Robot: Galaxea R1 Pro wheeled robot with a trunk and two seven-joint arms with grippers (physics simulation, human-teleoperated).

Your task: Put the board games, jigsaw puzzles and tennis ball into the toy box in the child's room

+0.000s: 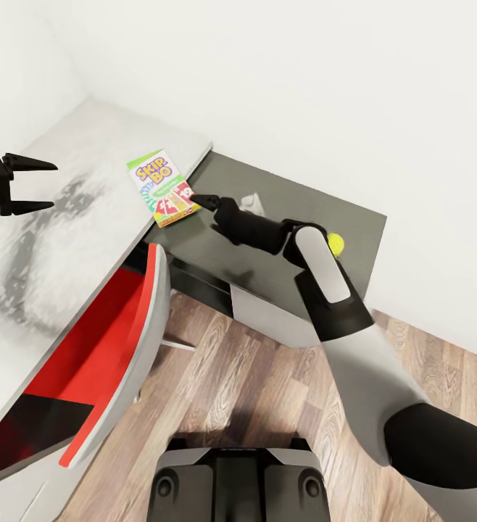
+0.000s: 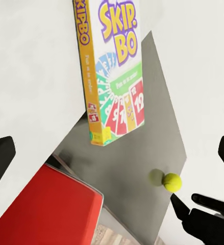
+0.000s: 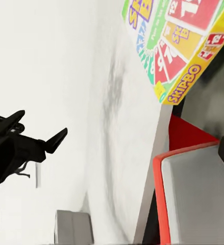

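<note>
Head view: right end effector (image 1: pixel 208 201) hovering with tips clear of the near corner of the Skip-Bo board game (image 1: pixel 162 187), probably to nudge or grasp it, grip state impossible to tell. Left end effector (image 1: pixel 41 186) released, hovering well apart over the white desk (image 1: pixel 64 181). Flat orange-green box at the desk's edge, printed face up; tennis ball (image 1: pixel 336 243) behind the right wrist.
</note>
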